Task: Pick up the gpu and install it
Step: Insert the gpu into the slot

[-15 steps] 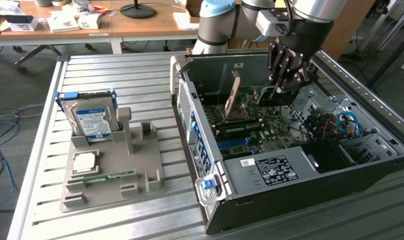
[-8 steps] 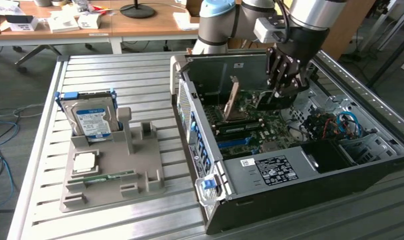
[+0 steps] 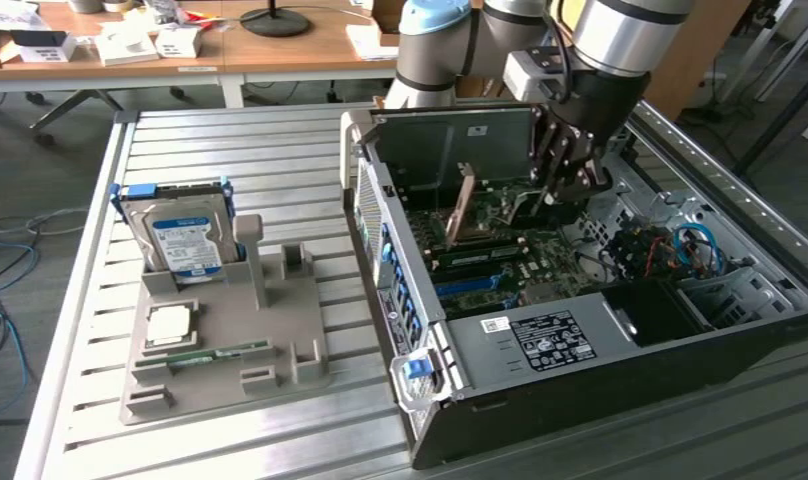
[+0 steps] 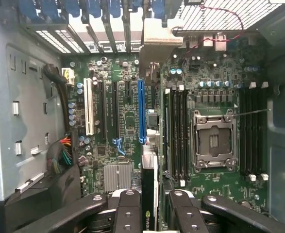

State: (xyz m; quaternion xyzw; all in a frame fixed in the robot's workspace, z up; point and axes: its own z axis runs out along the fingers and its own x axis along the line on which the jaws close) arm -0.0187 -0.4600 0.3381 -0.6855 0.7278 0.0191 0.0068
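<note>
— So, what sits closest to the lens?

— In the wrist view, the gripper [image 4: 154, 211] is clamped on the gpu [image 4: 149, 182], with a black finger [image 4: 127, 211] pressed to each flat face. The dark card is seen edge-on, like a blade, with a maker's logo [image 4: 147, 221] on its near edge.

— Why hold it that way?

— My reading is that gripping the faces leaves the connector edge free and turned toward the motherboard [image 4: 127, 121]. The card runs parallel to the long blue slot [image 4: 141, 109] and appears just beside it. I cannot tell whether it touches the board.

— And beyond the card?

— Its pale metal bracket [image 4: 159, 46] points toward the case's rear wall, where the blue retaining clips [image 4: 59, 9] sit. That is probably because the bracket belongs at that end. The empty processor socket [image 4: 214, 141] lies off to one side, apart from the card.

— And the wider shot?

— In the exterior view, the computer case [image 3: 564, 370] lies on its side with the panel off and the board facing up, apparently so the arm can reach straight down. The gripper is inside it. Toward the exterior view's left, a grey holder [image 3: 291, 330] stands a hard drive [image 3: 184, 240] upright in a slot, seemingly to present it for grasping. Desks [image 3: 284, 50] line the background.
</note>
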